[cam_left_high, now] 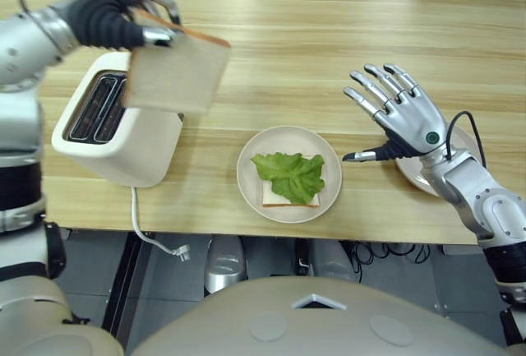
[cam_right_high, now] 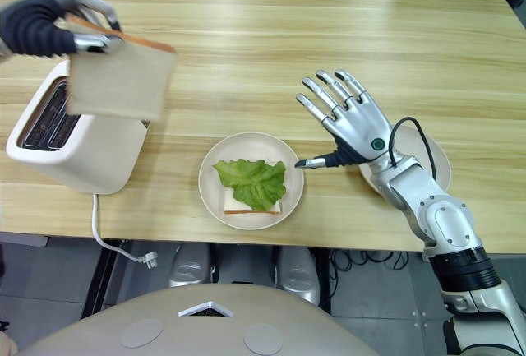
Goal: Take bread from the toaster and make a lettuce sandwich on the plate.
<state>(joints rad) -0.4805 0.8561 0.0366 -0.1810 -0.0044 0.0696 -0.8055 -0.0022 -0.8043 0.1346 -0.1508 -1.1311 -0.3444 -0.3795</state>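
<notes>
Left hand point(cam_left_high: 115, 15): fingers clamped on the top edge of the bread slice point(cam_left_high: 177, 76), so it hangs flat-faced, clear of the slots.
Bread slice: held in the air just above the toaster point(cam_left_high: 115, 138), not yet over the plate point(cam_left_high: 246, 177).
Right hand point(cam_left_high: 399, 113): fingers spread, holding nothing, hovering right of the plate, probably to leave the landing spot free.
Plate: carrying a lower slice point(cam_left_high: 289, 201) topped with lettuce point(cam_left_high: 289, 173), ready for its lid.
Toaster: on the table point(cam_left_high: 329, 27), left of the plate, near enough for a short carry.
</notes>
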